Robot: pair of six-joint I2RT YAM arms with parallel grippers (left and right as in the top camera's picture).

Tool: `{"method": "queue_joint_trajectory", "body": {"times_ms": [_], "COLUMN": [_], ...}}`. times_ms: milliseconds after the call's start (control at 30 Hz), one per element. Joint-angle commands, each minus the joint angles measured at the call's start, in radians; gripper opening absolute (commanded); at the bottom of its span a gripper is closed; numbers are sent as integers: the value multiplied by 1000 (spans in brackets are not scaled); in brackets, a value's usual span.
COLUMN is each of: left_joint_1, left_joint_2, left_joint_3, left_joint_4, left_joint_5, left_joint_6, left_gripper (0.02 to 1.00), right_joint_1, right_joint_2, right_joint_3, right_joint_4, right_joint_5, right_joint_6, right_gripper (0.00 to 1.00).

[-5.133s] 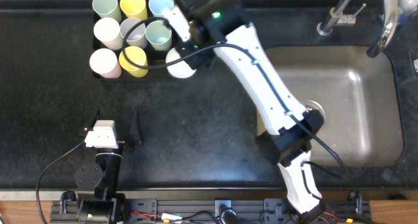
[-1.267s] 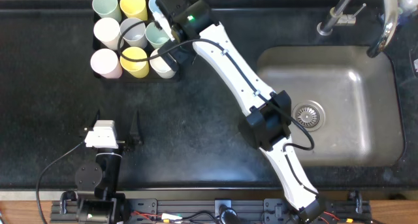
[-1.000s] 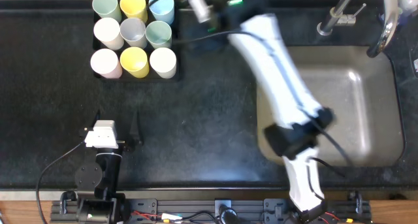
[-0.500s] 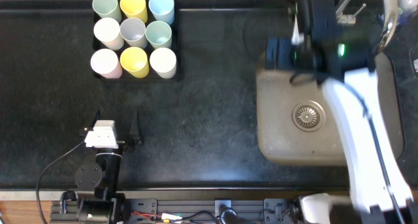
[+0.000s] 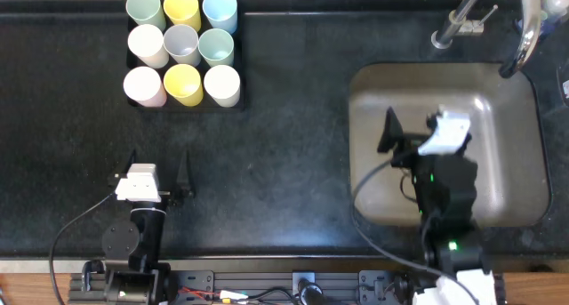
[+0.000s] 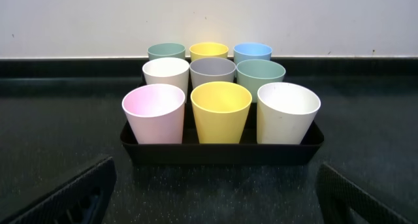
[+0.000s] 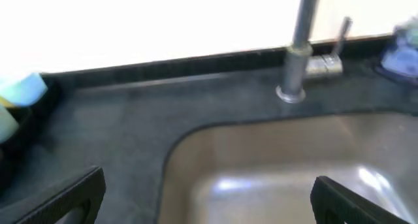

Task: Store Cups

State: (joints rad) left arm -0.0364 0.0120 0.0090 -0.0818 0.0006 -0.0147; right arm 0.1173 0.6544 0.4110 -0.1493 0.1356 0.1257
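Nine cups stand upright in a black tray [image 5: 243, 65] at the counter's back left, three rows of three. The front row is a pink cup [image 6: 153, 113], a yellow cup [image 6: 221, 111] and a white cup [image 6: 288, 112]; that white cup [image 5: 222, 84] fills the tray's front right slot. My left gripper [image 5: 160, 165] hangs open above the counter, well in front of the tray [image 6: 222, 152], with nothing in it. My right gripper [image 5: 413, 136] hangs open and empty over the sink [image 5: 498, 100], far to the tray's right.
A faucet [image 5: 458, 20] stands behind the sink; the right wrist view shows this faucet [image 7: 297, 54] and the sink basin [image 7: 294, 159]. Bare black counter lies between tray and sink.
My right arm let go of the white cup in the tray's front right slot, then swung right and drew back over the sink. The left arm has not moved.
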Motion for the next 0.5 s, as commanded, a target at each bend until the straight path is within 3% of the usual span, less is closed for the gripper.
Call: {"method": "queue_joint_trajectory", "body": {"times_ms": [33, 267, 500], "left_joint_1": [9, 9, 9], "left_joint_2": [-10, -10, -10], "left_joint_3": [-1, -1, -1], "left_joint_4": [-3, -3, -3], "left_joint_5": [6, 6, 6], "left_joint_6": [22, 22, 22], "left_gripper": [1000, 1000, 998], "right_joint_1": [-13, -35, -179], "right_joint_2": [-71, -74, -285], "right_joint_3": [-71, -101, -160], "right_joint_4": [24, 61, 56], "right_joint_5": [3, 3, 3], "right_joint_6": [-10, -10, -10], "right_gripper": [998, 993, 996]}}
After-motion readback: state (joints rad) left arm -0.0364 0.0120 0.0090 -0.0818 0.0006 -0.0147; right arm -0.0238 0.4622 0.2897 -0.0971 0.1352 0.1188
